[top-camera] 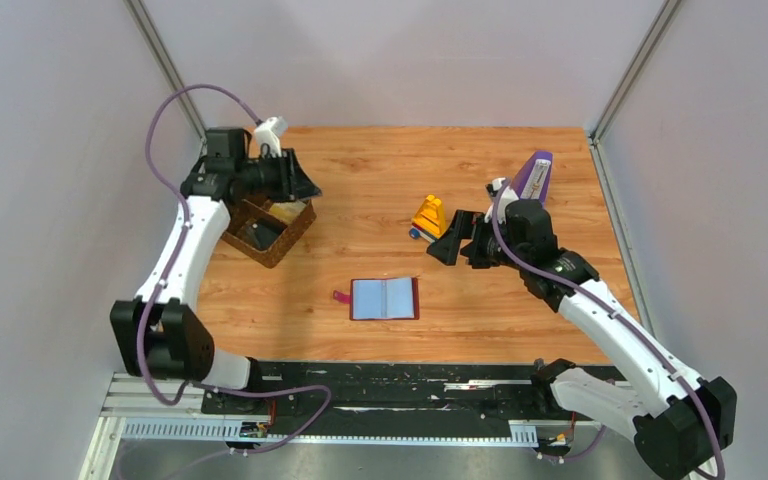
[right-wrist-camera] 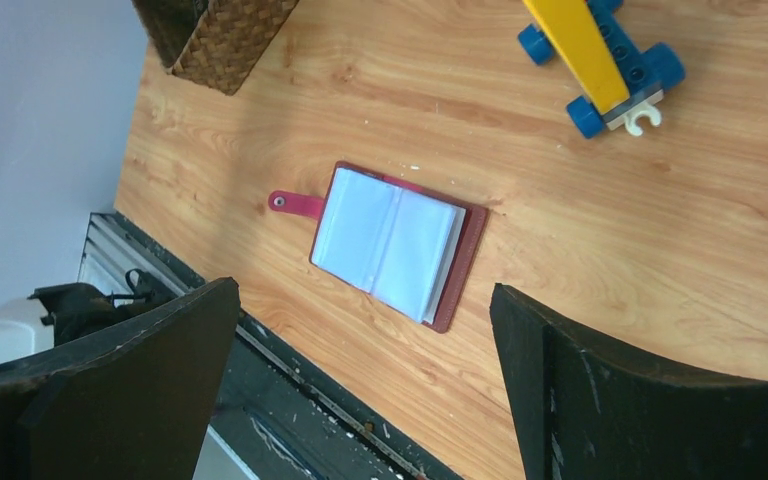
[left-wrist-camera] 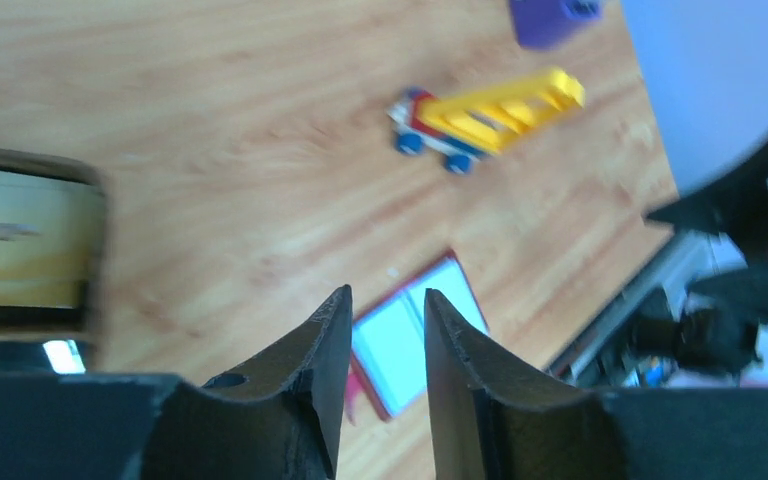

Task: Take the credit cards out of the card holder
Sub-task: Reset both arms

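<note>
The card holder (top-camera: 385,298) lies open and flat on the wooden table, dark red with pale blue sleeves up and its snap tab (right-wrist-camera: 293,203) pointing left. It also shows as the card holder (right-wrist-camera: 395,245) and the card holder (left-wrist-camera: 400,345). I cannot make out any credit cards in the sleeves. My left gripper (top-camera: 305,183) hovers over the wicker basket (top-camera: 268,228), far from the holder. Its jaws stand a narrow gap apart, the left gripper (left-wrist-camera: 385,292) holding nothing. My right gripper (top-camera: 438,248) hangs up and right of the holder, the right gripper (right-wrist-camera: 365,287) wide open and empty.
A yellow toy truck (top-camera: 428,217) with blue wheels stands right of centre, close to my right gripper. A purple wedge stand (top-camera: 535,175) sits at the back right. A blurred yellow-beige flat thing in a dark frame (left-wrist-camera: 20,235) shows at the left; I cannot tell what it is.
</note>
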Controlling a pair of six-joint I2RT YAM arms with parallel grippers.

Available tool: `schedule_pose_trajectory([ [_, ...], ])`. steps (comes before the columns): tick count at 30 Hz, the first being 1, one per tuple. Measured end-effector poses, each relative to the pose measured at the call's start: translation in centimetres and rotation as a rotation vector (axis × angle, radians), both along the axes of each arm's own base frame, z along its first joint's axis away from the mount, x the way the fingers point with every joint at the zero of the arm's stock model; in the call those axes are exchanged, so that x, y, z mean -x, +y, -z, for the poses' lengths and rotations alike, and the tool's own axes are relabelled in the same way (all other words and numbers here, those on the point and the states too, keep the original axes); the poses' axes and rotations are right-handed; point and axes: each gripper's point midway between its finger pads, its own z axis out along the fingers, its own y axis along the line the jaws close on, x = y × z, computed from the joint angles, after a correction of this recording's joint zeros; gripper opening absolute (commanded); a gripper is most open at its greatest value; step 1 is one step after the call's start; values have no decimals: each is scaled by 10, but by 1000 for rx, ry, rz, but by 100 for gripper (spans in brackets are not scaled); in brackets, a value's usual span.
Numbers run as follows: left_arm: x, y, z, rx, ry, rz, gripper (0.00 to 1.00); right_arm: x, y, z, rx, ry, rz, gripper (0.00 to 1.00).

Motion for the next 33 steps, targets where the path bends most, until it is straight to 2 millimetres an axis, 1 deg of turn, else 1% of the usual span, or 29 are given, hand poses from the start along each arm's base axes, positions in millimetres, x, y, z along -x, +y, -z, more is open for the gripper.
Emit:
schedule_pose_trajectory([
  [2,28,-24,-3,-5,-17,65,51,-3,-3,-6,8,-17,19,100],
  [4,55,-45,-1,-9,-24,124,52,-4,-6,-10,12,-31,36,100],
  [6,80,-59,2,-6,-22,169,53,-3,-9,-13,15,-40,49,100],
  [7,90,-63,5,-5,-20,182,54,-3,-11,-14,17,-46,56,100],
  [8,100,-64,7,-4,-17,187,59,-3,-13,-15,18,-51,63,100],
  [9,106,-65,8,0,-16,190,63,-2,-14,-17,18,-55,69,100],
  [10,112,-64,10,2,-17,188,69,-1,-16,-18,18,-60,75,100],
  [11,116,-64,10,4,-18,187,70,-1,-17,-20,18,-67,80,100],
  [13,123,-62,12,10,-25,178,76,1,-19,-25,12,-79,89,100],
  [14,126,-61,12,11,-29,173,94,2,-21,-27,7,-87,93,100],
  [15,130,-60,13,11,-38,168,98,3,-22,-29,2,-95,98,100],
  [18,139,-56,11,17,-66,151,100,9,-27,-34,-12,-116,114,100],
  [22,145,-54,6,22,-104,145,100,15,-33,-39,-28,-137,133,100],
  [28,147,-52,5,19,-126,135,100,16,-38,-44,-38,-156,160,100],
  [33,146,-51,3,20,-134,133,100,15,-39,-44,-37,-155,172,100],
])
